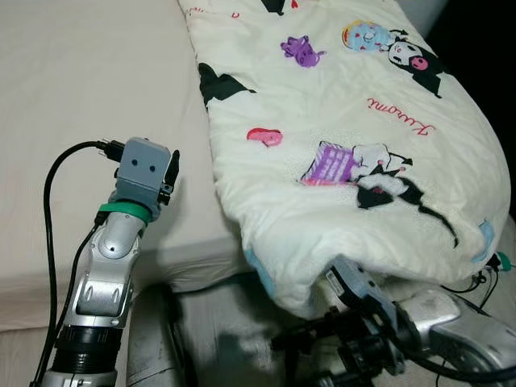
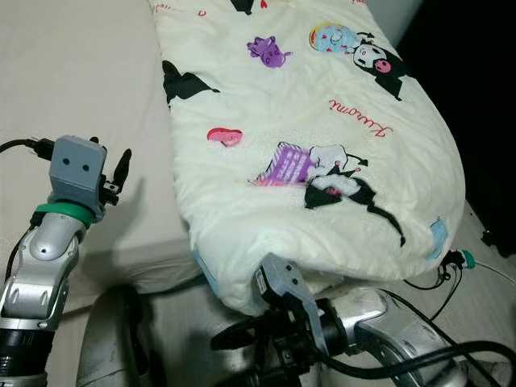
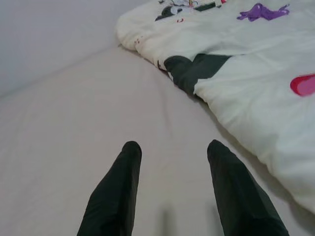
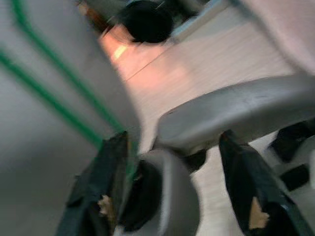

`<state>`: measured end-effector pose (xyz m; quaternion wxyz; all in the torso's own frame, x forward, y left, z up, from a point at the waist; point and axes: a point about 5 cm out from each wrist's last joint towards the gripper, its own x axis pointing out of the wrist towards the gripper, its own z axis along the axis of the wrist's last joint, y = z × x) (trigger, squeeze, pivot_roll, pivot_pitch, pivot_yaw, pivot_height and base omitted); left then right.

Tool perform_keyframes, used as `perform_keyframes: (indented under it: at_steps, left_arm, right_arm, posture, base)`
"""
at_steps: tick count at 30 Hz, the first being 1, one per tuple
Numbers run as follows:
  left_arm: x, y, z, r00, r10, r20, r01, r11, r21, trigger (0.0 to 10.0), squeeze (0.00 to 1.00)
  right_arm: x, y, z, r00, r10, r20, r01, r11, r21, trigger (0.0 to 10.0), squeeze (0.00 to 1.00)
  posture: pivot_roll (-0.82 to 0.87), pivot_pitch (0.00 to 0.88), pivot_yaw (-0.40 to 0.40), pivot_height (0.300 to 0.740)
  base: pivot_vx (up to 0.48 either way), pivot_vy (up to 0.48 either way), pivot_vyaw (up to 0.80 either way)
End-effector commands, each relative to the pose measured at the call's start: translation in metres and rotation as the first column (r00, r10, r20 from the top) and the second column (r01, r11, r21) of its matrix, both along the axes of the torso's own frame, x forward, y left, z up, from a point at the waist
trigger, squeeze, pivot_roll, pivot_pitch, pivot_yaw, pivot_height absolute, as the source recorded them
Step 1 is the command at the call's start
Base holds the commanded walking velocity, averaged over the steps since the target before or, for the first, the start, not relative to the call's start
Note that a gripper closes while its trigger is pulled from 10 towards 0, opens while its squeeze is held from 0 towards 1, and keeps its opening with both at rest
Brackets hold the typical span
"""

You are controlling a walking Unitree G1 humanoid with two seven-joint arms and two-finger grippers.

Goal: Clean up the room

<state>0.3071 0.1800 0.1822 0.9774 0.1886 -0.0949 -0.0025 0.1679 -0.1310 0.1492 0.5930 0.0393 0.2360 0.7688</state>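
Cream quilt point(image 1: 339, 153) with red "Kuromi" script on bed point(image 1: 97, 121); left gripper point(image 3: 172, 162) parted over bed beside quilt, right gripper point(image 4: 172, 182) parted below quilt's edge.

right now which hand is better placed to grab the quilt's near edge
Probably the left hand: it is raised over the bed sheet, open, beside the quilt. The right hand sits low under the quilt's overhanging end, pointing sideways.

A bedroom, probably at home; bed point(image 1: 97, 121) with a cartoon-print quilt point(image 1: 339, 121).

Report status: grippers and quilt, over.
Left gripper open, raised over bare mattress. Right gripper open, low under the quilt overhanging the bed edge. Nothing held.
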Motion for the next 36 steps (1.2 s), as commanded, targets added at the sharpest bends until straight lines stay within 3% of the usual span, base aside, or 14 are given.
perform_keyframes:
  at_steps: [1,5,9,11,14,17,18,19,20,21,25,28,31,36]
  left_arm:
    - [0.0,-0.003,-0.003,1.0,-0.016,-0.014,0.017,1.0,0.017,10.0,0.0]
    - [-0.001,-0.006,-0.004,1.0,-0.028,-0.01,0.028,0.999,0.03,10.0,0.0]
    - [-0.002,-0.005,-0.005,1.0,-0.012,-0.012,0.012,1.0,0.018,10.0,0.0]
    - [-0.002,-0.009,-0.007,1.0,-0.015,-0.015,0.015,1.0,0.007,10.0,0.0]
    - [0.0,-0.023,-0.006,0.998,-0.054,-0.011,0.054,0.998,-0.017,10.0,0.0]
    - [0.003,-0.033,-0.002,0.996,-0.088,-0.002,0.087,0.995,-0.037,10.0,0.0]
    - [0.003,-0.033,-0.002,0.996,-0.088,-0.002,0.087,0.995,-0.037,10.0,0.0]
    - [0.005,-0.036,-0.001,0.995,-0.099,-0.006,0.099,0.994,-0.054,10.0,0.0]
    - [0.009,-0.038,-0.003,0.994,-0.101,-0.049,0.092,0.982,-0.162,10.0,0.0]
    - [0.009,-0.038,-0.003,0.994,-0.101,-0.049,0.092,0.982,-0.162,10.0,0.0]
    - [0.014,-0.037,-0.009,0.989,-0.089,-0.118,0.045,0.94,-0.338,10.0,0.0]
    - [0.015,-0.035,-0.012,0.989,-0.081,-0.125,0.034,0.94,-0.339,10.0,0.0]
    - [0.014,-0.031,-0.025,0.984,-0.08,-0.159,0.028,0.951,-0.308,10.0,0.0]
    - [0.012,-0.027,-0.032,0.983,-0.062,-0.175,0.007,0.953,-0.302,10.0,0.0]
  right_arm:
    - [-0.009,-0.008,-0.007,0.998,0.054,-0.039,-0.057,0.996,-0.07,10.0,0.0]
    - [0.006,-0.037,-0.037,0.997,-0.065,0.034,0.073,0.956,-0.283,10.0,0.0]
    - [0.034,-0.033,-0.03,0.953,-0.24,0.185,0.275,0.942,-0.191,10.0,0.0]
    - [0.067,-0.022,-0.002,0.831,-0.467,0.303,0.486,0.874,0.016,10.0,0.0]
    - [0.1,-0.013,0.039,0.587,-0.72,0.37,0.651,0.692,0.313,10.0,0.0]
    - [0.11,-0.007,0.057,0.431,-0.834,0.344,0.699,0.55,0.457,10.0,0.0]
    - [0.11,-0.007,0.057,0.431,-0.834,0.344,0.699,0.55,0.457,10.0,0.0]
    - [0.113,-0.004,0.058,0.376,-0.862,0.339,0.711,0.503,0.491,10.0,0.0]
    - [0.117,-0.001,0.056,0.27,-0.914,0.302,0.745,0.397,0.537,10.0,0.0]
    - [0.117,-0.001,0.056,0.27,-0.914,0.302,0.745,0.397,0.537,10.0,0.0]
    - [0.125,-0.002,0.042,0.088,-0.97,0.226,0.796,0.205,0.569,10.0,0.0]
    - [0.129,-0.005,0.035,0.031,-0.973,0.231,0.814,0.159,0.559,10.0,0.0]
    - [0.142,-0.018,0.019,-0.125,-0.958,0.258,0.85,0.031,0.525,10.0,0.0]
    - [0.147,-0.022,0.015,-0.171,-0.944,0.281,0.849,0.003,0.528,10.0,0.0]
  posture:
    - [-0.07,0.122,0.031,0.496]
    - [-0.06,0.125,0.013,0.496]
    - [-0.06,0.127,0.017,0.496]
    - [-0.06,0.129,0.022,0.496]
    - [-0.07,0.124,0.033,0.496]
    - [-0.07,0.119,0.033,0.496]
    - [-0.07,0.119,0.033,0.496]
    - [-0.07,0.106,0.032,0.496]
    - [-0.07,0.092,0.028,0.496]
    - [-0.07,0.092,0.028,0.496]
    - [-0.07,0.068,0.016,0.496]
    - [-0.06,0.057,0.009,0.496]
    - [-0.05,0.034,-0.017,0.496]
    - [-0.04,0.021,-0.044,0.496]
  base:
    - [0.0,0.0,0.0]
    - [0.0,0.0,0.0]
    - [0.0,0.0,0.0]
    - [0.0,0.0,0.0]
    - [0.0,0.0,0.0]
    - [0.0,0.0,0.0]
    - [0.0,0.0,0.0]
    - [0.0,0.0,0.0]
    - [0.0,0.0,0.0]
    - [0.0,0.0,0.0]
    - [0.0,0.0,0.0]
    - [0.0,0.0,0.0]
    - [0.0,0.0,0.0]
    - [0.0,0.0,0.0]
